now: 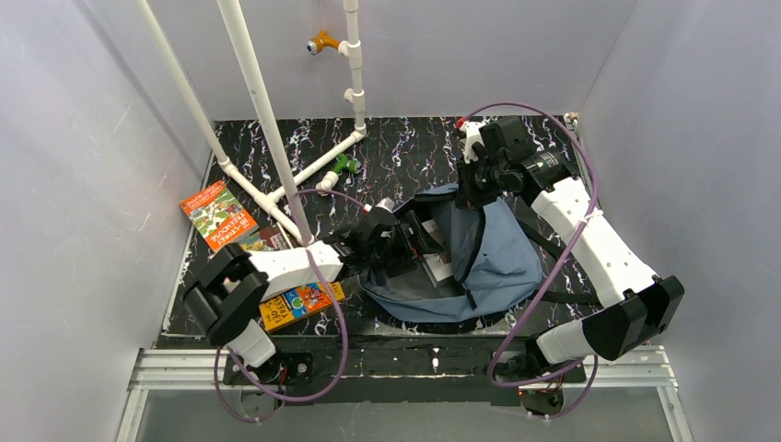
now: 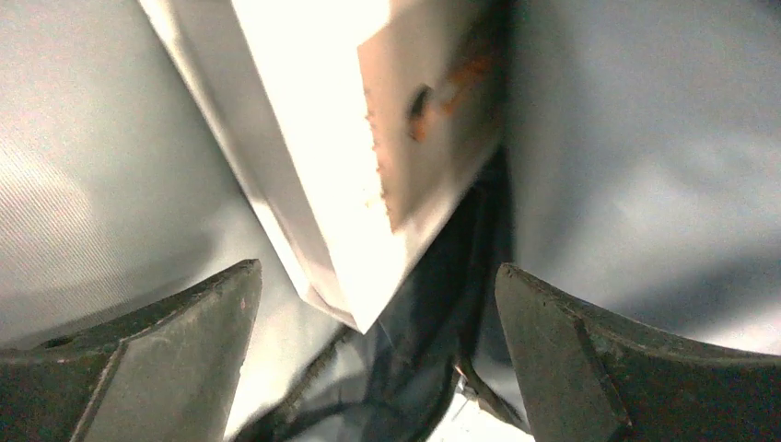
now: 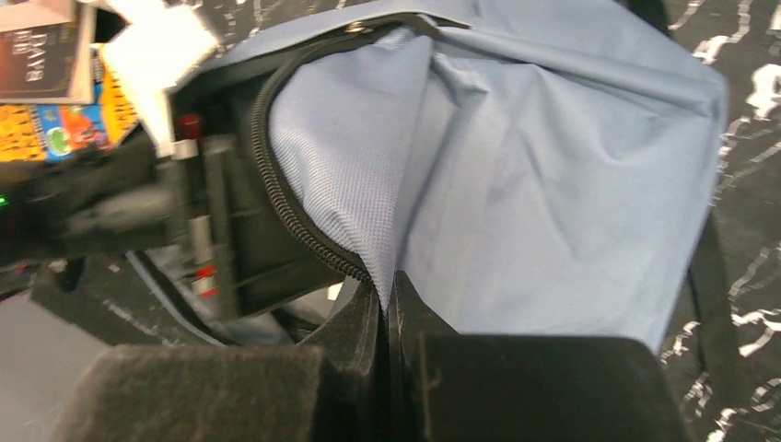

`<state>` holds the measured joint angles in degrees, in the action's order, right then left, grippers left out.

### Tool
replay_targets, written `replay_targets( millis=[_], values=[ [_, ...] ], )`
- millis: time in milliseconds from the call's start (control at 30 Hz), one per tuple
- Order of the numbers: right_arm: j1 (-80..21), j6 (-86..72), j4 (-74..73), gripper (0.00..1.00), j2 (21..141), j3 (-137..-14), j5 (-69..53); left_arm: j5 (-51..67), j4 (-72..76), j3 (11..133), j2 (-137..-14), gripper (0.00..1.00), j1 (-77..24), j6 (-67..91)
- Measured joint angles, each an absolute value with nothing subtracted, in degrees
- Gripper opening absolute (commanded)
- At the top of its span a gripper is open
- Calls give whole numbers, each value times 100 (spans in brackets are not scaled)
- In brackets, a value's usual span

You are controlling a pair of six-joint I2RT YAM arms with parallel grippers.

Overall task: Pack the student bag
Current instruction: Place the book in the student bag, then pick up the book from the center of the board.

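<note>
Enclosing left end effector: student bag

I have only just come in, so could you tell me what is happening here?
The right gripper is shut on the rim of the student bag, holding its mouth open. The left gripper reaches inside with jaws open, a white book lying ahead of it, not gripped. An orange book and a colourful book lie on the table outside.
</note>
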<state>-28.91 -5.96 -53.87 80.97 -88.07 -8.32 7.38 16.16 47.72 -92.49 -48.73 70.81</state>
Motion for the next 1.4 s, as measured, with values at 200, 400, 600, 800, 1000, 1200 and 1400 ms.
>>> replay_targets(
  millis=[200, 400, 600, 800, 1000, 1200, 1400],
  values=[
    [-2895, -423, -5391, 5, 8103, -8805, 180, 884, 1009, 4842, -7990, 98, -4890, 6224],
    [-2893, -276, -5391, 2, 8123, -8805, 1262, 849, 213, 4928, -6783, 98, -4842, 5234],
    [-3028, -193, -5387, 11, 8125, -8805, 1859, 97, -1022, 4648, -5009, 98, -4805, 4528],
    [-3774, -283, -4982, 38, 8195, -8348, 1745, -1085, -2510, 4674, -3492, 98, -4764, 3999],
    [-3918, -705, -4523, 76, 8200, -7675, 930, -2012, -3667, 4823, -2926, 98, -4744, 4075],
    [-4224, -1229, -4117, 90, 7708, -7658, 764, -2626, -4320, 4884, -2521, 98, -4744, 4160],
    [-5492, -1669, -2847, 96, 7234, -7083, 893, -3002, -4783, 5221, -2624, 98, -4744, 4154]
  ],
)
